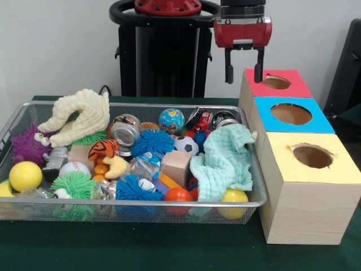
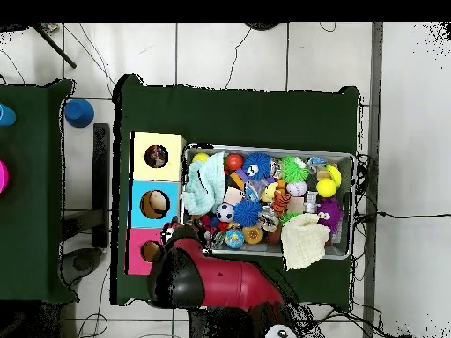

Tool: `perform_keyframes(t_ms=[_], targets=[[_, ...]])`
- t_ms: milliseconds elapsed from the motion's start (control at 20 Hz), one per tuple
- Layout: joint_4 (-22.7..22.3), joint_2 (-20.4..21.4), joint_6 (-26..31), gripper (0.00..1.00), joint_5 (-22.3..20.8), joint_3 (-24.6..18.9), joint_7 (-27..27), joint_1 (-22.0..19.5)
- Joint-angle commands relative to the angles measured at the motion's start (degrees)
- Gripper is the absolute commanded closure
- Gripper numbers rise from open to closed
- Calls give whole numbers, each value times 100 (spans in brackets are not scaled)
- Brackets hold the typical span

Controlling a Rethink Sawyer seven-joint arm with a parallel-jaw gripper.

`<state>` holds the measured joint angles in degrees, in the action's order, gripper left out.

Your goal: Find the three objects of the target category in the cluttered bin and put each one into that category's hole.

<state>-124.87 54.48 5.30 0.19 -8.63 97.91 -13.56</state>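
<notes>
The wire mesh bin [image 1: 141,204] sits on the green table, full of toys; it also shows in the overhead view [image 2: 345,157]. No rope ball shows among the toys in either view. The yellow-topped box's hole [image 1: 312,156] is nearest the camera on the right; in the overhead view the hole [image 2: 157,157] has something dark inside. My gripper [image 1: 243,70] is open and empty. It hangs high above the bin's far right corner, beside the red-topped box [image 1: 293,87]. In the overhead view my arm [image 2: 220,282] covers it.
The blue-topped box [image 1: 316,121] stands between the red and yellow ones. A mint cloth [image 1: 225,161] and a cream cloth [image 1: 79,116] drape over toys. Blue spiky balls [image 1: 152,141], a soccer ball [image 1: 185,145], a globe ball [image 1: 171,120], cans [image 1: 125,132] and a wooden block [image 1: 177,165] crowd the bin.
</notes>
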Motion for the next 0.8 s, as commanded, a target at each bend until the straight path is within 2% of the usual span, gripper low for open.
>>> perform_keyframes(t_ms=[50,350,800], targets=[[1061,-181,1413,0,244,-17,542,-33],[1550,-681,1755,0,27,-245,244,-239],[2062,-923,2268,0,-187,-144,157,-153]])
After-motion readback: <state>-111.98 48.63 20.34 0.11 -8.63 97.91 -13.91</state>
